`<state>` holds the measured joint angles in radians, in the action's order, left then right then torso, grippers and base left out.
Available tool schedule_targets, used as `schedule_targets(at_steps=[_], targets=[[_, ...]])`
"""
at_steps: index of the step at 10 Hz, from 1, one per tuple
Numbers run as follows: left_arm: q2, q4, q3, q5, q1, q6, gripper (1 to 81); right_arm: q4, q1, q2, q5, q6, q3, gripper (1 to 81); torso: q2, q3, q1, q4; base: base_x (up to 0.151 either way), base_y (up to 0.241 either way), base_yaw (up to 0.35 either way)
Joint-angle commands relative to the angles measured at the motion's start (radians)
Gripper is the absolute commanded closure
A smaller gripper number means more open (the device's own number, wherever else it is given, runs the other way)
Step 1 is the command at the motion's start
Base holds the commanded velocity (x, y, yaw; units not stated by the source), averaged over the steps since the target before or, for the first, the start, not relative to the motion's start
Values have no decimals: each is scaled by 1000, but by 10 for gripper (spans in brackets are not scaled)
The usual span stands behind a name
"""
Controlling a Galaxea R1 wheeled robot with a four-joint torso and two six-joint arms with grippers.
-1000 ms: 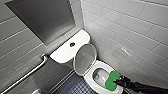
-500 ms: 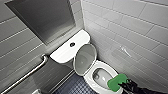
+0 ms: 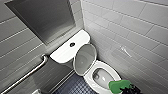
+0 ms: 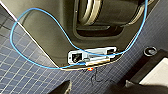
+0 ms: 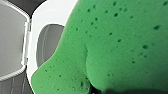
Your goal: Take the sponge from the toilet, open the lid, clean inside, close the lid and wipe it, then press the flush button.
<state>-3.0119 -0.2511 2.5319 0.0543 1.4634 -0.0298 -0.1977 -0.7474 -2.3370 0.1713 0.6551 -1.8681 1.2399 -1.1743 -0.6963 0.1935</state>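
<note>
My right gripper [image 3: 129, 89] is pinching the sponge [image 3: 118, 85] by its near end. The sponge is hanging over the front rim of the toilet [image 3: 111, 72], on the side close to the right wall, and I cannot tell if it is touching the rim. In the right wrist view the sponge is showing very large, and behind it the white seat is lying around the bowl opening. The lid [image 3: 85, 58] is standing open, with its grey underside facing the bowl, and it is leaning back against the tank. The flush button [image 3: 72, 44] is sitting in the middle of the tank top, well apart from the sponge. A grab bar [image 3: 27, 75] is running along the left wall, and a grey panel [image 3: 42, 20] is hanging above the tank. The floor [image 3: 72, 87] beside the toilet is showing dark blue tiles. The left gripper [image 4: 97, 88] is hanging over this floor near the robot's base, where a blue cable [image 4: 30, 15] is looping; I cannot tell its state.
</note>
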Motion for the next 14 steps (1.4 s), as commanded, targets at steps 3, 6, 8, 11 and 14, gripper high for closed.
schedule_targets(at_steps=[3, 6, 8, 11, 14], targets=[[-1, -16, 1, 85, 42, 4, 10, 12, 246, -9, -211, -2, 100, 811, 0, 0, 0, 0, 0, 0, 0], [4, -14, 1, 85, 42, 4, 10, 4, 329, -135, -321, -2, -24, 811, 0, 0, 0, 0, 0, 0, 0], [0, -16, 1, 85, 42, 4, 10, -26, 360, -231, -384, -6, -123, 811, 0, 0, 0, 0, 0, 0, 0], [13, -10, 1, 85, 42, 2, 10, -55, 433, -323, -417, -8, -209, 811, 0, 0, 0, 0, 0, 0, 0], [5, -13, 1, 85, 42, 2, 10, -86, 510, -402, -504, -6, -233, 811, 0, 0, 0, 0, 0, 0, 0]])
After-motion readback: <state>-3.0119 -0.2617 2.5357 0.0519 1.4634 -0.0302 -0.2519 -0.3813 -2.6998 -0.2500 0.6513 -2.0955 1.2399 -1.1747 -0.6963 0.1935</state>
